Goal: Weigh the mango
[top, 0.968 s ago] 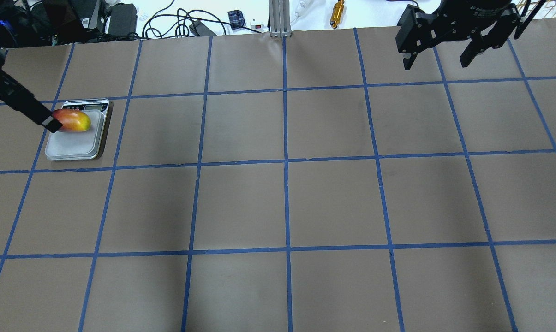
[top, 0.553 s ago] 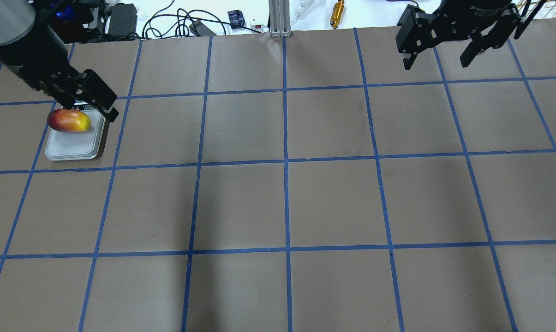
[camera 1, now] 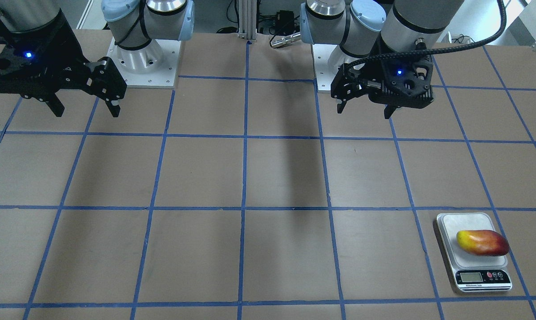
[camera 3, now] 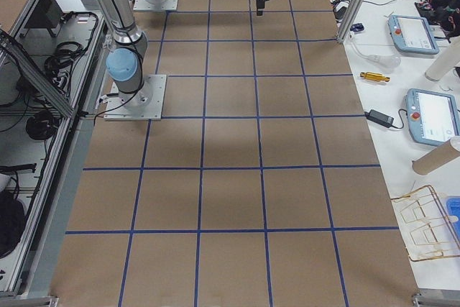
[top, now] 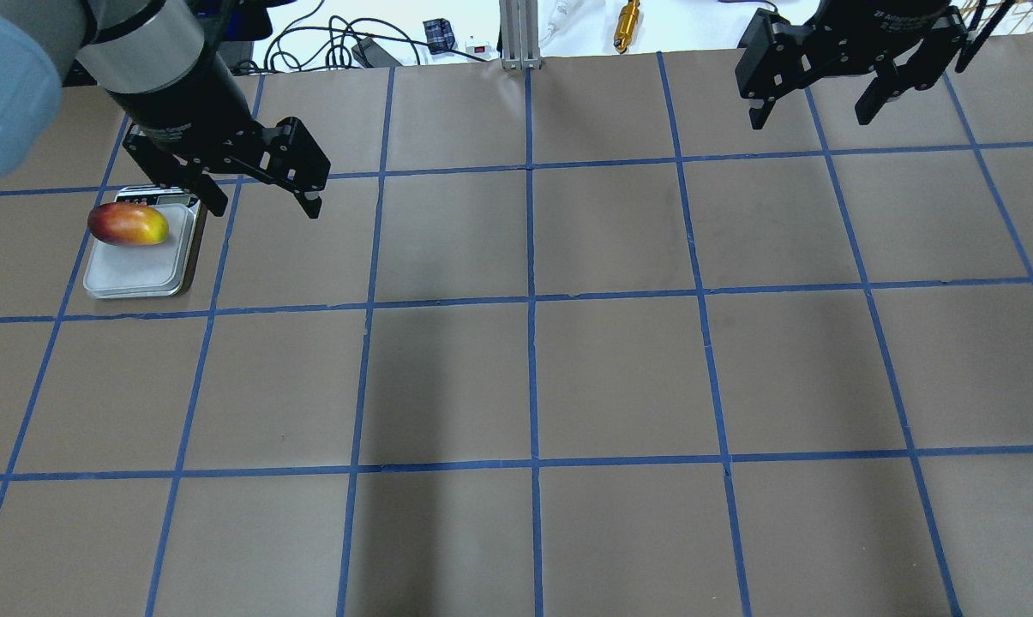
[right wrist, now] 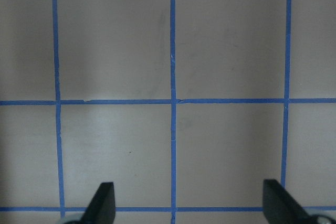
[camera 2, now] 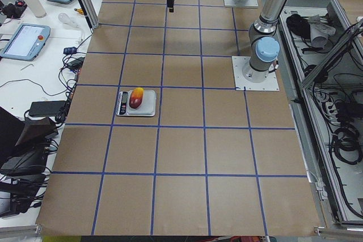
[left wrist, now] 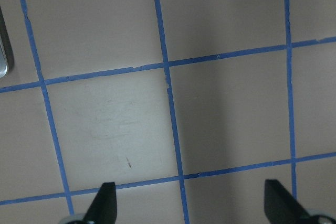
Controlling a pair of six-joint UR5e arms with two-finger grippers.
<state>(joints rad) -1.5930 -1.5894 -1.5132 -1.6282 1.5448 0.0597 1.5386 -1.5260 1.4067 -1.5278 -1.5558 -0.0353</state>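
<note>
The mango, yellow to dark red, lies on its side on the far part of the plate of the silver kitchen scale, at the table's left. It also shows in the front-facing view and the exterior left view. My left gripper is open and empty. It hangs above the table just right of the scale and touches nothing. In the left wrist view its fingers stand wide apart over bare table. My right gripper is open and empty, high at the far right.
The table is brown paper with a grid of blue tape lines. The scale's display faces the far edge. Cables, a brass part and a metal post lie beyond the far edge.
My left gripper has drawn away from the mango, moving right past the scale. The mango stays on the scale's plate. The right arm has not moved.
</note>
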